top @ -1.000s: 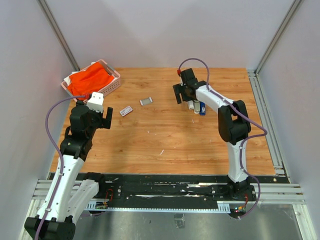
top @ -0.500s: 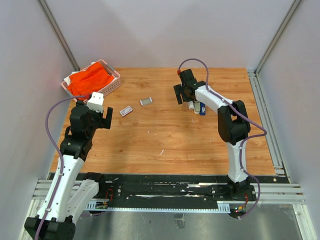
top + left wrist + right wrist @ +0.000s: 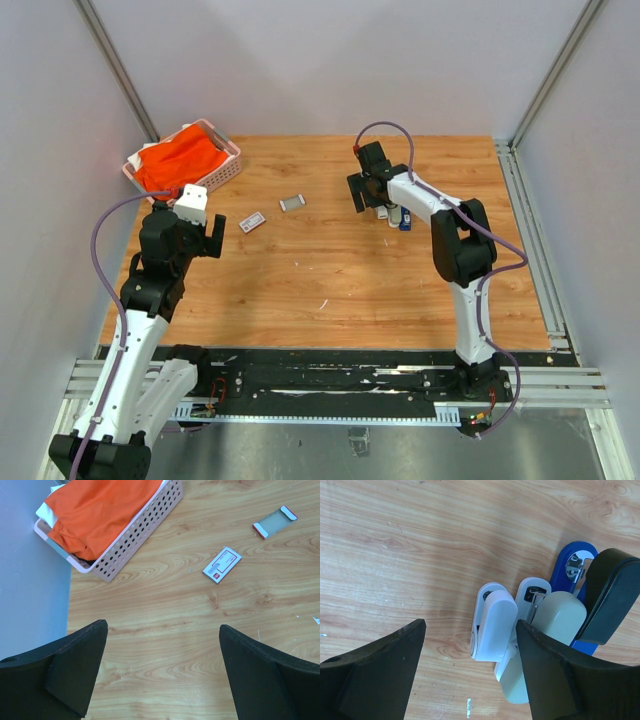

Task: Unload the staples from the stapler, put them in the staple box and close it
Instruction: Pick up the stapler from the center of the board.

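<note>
Pale wooden tabletop [image 3: 300, 280] fills both wrist views; the right gripper [image 3: 470, 625] hangs over it with fingers spread wide over the staplers, the left gripper's on nothing. A white stapler [image 3: 492, 625] lies between the right fingers and a grey-white stapler [image 3: 560, 620] lies at the right-hand fingertip. The stapler [image 3: 570, 570], blue with a black arm, lies just beyond that finger, the staples probably inside it, unseen. A good grasp means sliding sideways until the blue body alone is centred between the fingertips, then descending squarely across its narrow width.

The stapler [image 3: 563, 579] lies just right of two other staplers [image 3: 492, 625], with the basket [image 3: 135, 535] far left behind.
</note>
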Controlling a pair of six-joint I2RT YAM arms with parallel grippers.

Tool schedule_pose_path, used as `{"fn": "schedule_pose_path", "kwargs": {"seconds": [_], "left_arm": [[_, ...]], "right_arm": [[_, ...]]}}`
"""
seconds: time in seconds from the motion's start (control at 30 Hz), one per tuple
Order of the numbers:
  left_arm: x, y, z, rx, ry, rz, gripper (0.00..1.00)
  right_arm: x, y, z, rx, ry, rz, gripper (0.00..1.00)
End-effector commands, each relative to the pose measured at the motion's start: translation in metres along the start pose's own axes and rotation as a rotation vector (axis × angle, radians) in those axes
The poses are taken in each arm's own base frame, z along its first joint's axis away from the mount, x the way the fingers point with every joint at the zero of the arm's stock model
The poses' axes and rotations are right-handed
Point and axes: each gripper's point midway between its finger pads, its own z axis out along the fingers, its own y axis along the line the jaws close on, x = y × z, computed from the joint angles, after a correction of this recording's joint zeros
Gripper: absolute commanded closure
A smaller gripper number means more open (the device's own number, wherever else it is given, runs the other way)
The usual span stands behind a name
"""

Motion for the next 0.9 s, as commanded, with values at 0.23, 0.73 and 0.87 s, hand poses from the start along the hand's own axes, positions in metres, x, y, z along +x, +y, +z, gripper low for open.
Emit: {"fn": "schedule_pose_path", "kwargs": {"seconds": [0.23,0.73,0.87], "left_arm": [[-0.001,0.001,0.002,-0.001,-0.008,0.007,0.02],[0.000,0.000,0.002,0.005,-0.006,0.007,0.02],[0.000,-0.003,0.001,0.021,-0.007,0.011,0.02]], "right_arm": [[0.001,0.004,0.003,0.009,0.016,-0.015,0.41],[0.000,-0.001,0.001,0.040,0.012,-0.063,0.74],[-0.006,0.002,-0.006,0.024,-0.008,-0.093,0.82]]}}
